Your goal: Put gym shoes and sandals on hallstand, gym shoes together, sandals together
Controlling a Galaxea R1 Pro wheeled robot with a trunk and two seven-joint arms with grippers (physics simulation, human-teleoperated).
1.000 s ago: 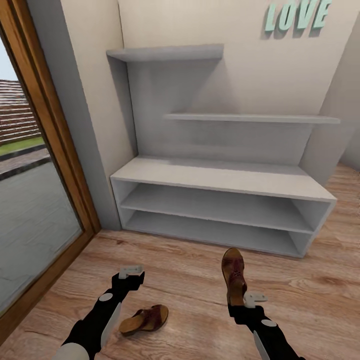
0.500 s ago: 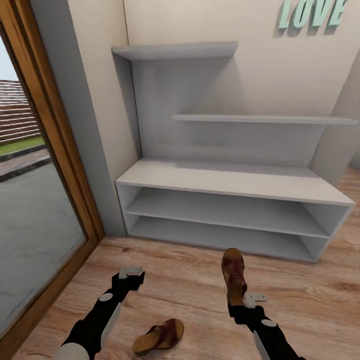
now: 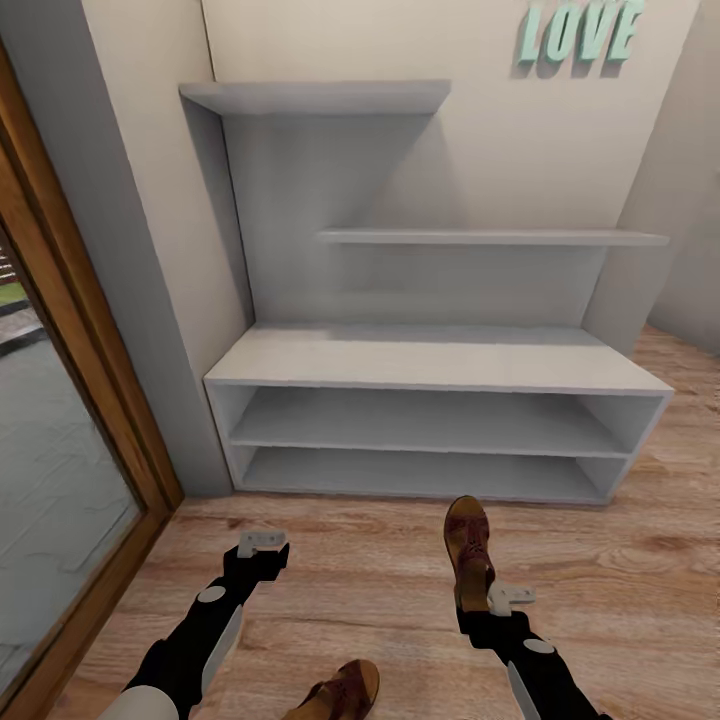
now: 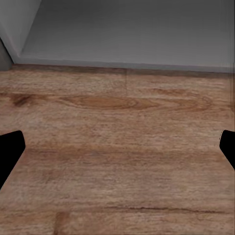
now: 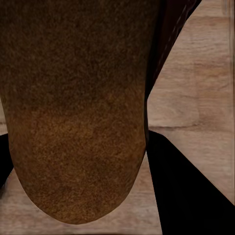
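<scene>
My right gripper is shut on a reddish-brown sandal, held above the wood floor with its toe pointing at the hallstand. The right wrist view looks at this sandal's tan sole, with a black finger beside it. The second sandal lies on the floor between my arms, cut by the picture's lower edge. My left gripper hovers open over bare floor, nothing between its fingers. The grey hallstand stands straight ahead, all tiers bare. The gym shoes are out of view.
A glass door in a wooden frame runs along the left, with a grey wall post beside the hallstand. Green LOVE letters hang on the wall above. A wall corner stands at the right.
The whole view has shifted: the camera turned and moved up to the hallstand, which now faces me squarely. The loose sandal has slid toward the picture's lower edge. Both arms hold their pose.
</scene>
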